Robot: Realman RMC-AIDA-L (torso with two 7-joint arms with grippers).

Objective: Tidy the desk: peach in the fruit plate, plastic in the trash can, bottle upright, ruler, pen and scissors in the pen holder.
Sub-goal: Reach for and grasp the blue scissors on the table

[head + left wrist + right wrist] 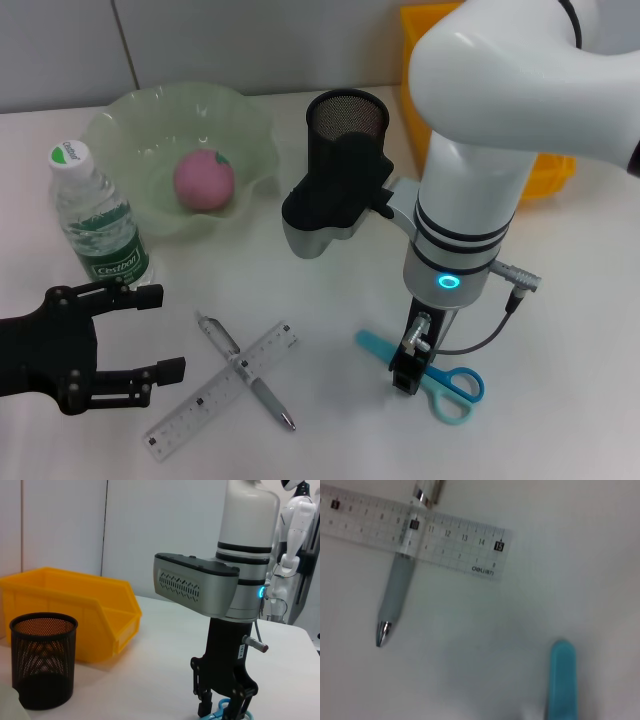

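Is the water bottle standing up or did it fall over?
Standing up. The bottle sits on its base on the table, white cap on top, beside the green plate.

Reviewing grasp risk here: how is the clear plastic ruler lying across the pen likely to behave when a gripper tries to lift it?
The clear plastic ruler is thin and lies nearly flat, so fingers may struggle to get under its edge. It looks smooth, so it may slide on the white table when pushed. It crosses the grey pen, which could roll and shift it.
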